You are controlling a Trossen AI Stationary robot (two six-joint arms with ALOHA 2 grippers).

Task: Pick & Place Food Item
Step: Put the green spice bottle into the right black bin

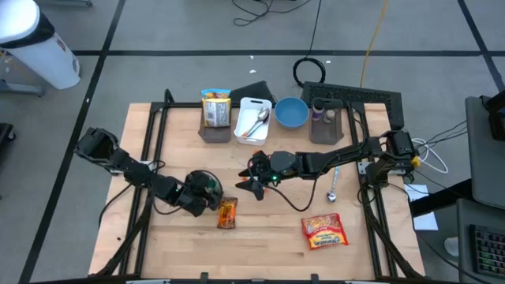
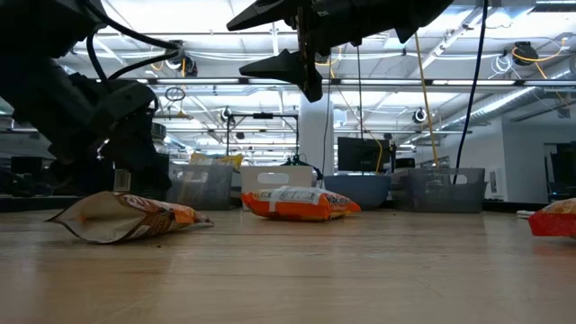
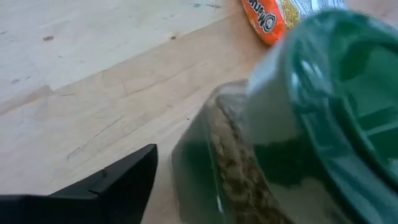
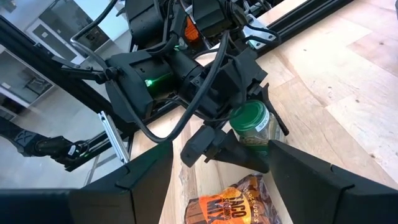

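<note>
The left gripper [image 1: 207, 192] is closing on a green-lidded jar [image 4: 252, 124] of seasoning, low over the table [image 1: 268, 237] near its middle-left. Just beside it on the wood lies an orange snack bag [image 1: 227, 213], close to the jar but whether touching it I cannot tell. The right gripper [image 1: 254, 184] hangs above the table just right of the jar, its fingers spread open and holding nothing.

A red snack packet [image 1: 323, 230] lies well apart toward the front right, and a spoon [image 1: 333, 183] lies right of centre. Along the back edge stand a bin with a bag [image 1: 215, 108], a white tray [image 1: 253, 118] with cutlery, a blue bowl [image 1: 290, 113] and a grey bin [image 1: 327, 120]. Bare wood lies open along the front edge between the two packets.
</note>
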